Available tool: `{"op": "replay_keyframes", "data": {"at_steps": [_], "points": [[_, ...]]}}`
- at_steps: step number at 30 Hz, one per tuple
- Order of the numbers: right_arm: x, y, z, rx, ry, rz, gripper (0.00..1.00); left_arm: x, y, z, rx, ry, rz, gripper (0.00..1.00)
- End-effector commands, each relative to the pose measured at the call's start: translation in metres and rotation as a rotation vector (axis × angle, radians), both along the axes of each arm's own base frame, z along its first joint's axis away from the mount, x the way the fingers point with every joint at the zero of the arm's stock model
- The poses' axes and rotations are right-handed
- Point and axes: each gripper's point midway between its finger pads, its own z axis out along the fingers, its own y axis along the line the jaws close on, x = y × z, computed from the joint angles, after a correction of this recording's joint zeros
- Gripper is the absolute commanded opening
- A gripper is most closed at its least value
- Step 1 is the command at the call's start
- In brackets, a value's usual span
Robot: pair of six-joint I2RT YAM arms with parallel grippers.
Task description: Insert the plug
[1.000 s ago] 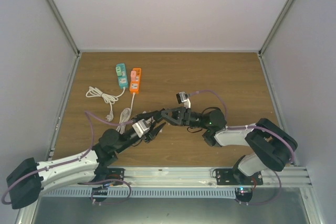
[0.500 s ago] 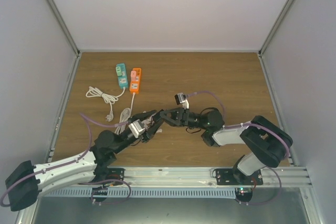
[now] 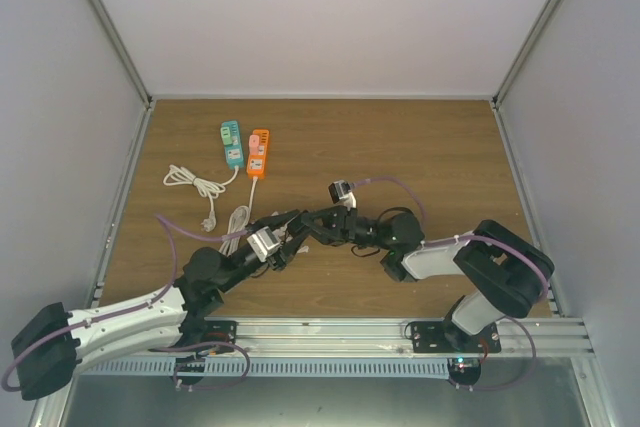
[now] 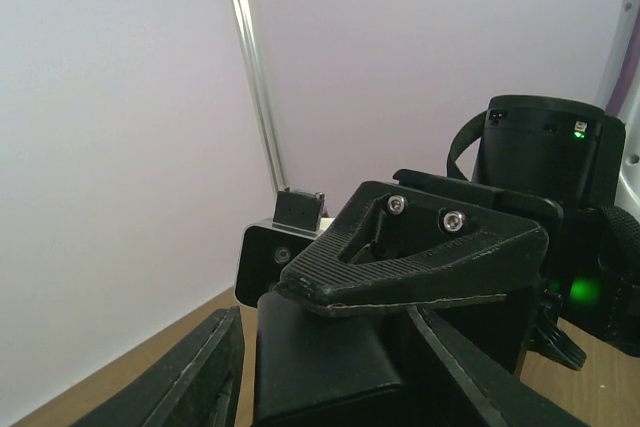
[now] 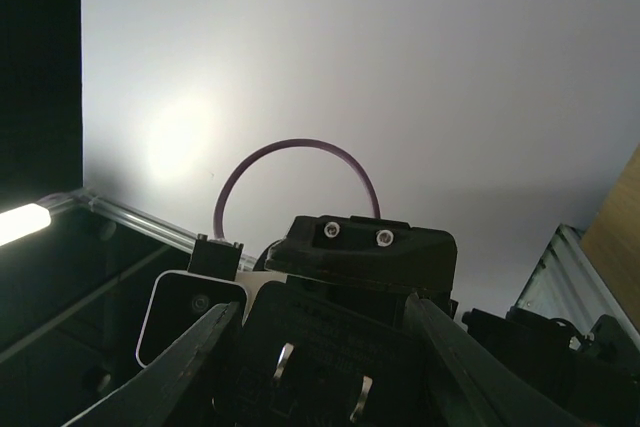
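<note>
The right wrist view alone shows the plug [image 5: 315, 347] face-on, with two prongs [image 5: 285, 362] pointing at that camera and its axis along the line between the arms; the left wrist view shows only its blank back. Count: one plug at mid-frame in the top view, and two power strips upper left on the bench [image 3: 420, 147], a teal strip [image 3: 232, 144] and an orange strip [image 3: 258, 152]. The left fingers [image 4: 200, 377] and right fingers [image 5: 195, 367] each flank the plug closely, and the right pair most likely clamps it.

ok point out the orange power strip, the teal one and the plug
orange power strip [image 3: 258, 153], top view, middle of its casing
teal power strip [image 3: 232, 143], top view, middle of its casing
plug [image 5: 322, 352], right wrist view, black face between its prongs
</note>
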Motion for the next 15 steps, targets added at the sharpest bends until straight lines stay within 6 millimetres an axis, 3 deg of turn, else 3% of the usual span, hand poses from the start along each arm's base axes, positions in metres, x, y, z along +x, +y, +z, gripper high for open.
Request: {"op": "replay_keyframes", "data": {"at_steps": [1, 15], "points": [[-0.009, -0.007, 0.028, 0.122, -0.084, -0.002, 0.05, -0.001, 0.01, 0.022, -0.084, -0.036, 0.021, 0.45], [-0.01, -0.008, 0.038, 0.123, -0.12, -0.013, 0.05, 0.01, 0.014, 0.014, -0.086, 0.005, 0.071, 0.51]]}}
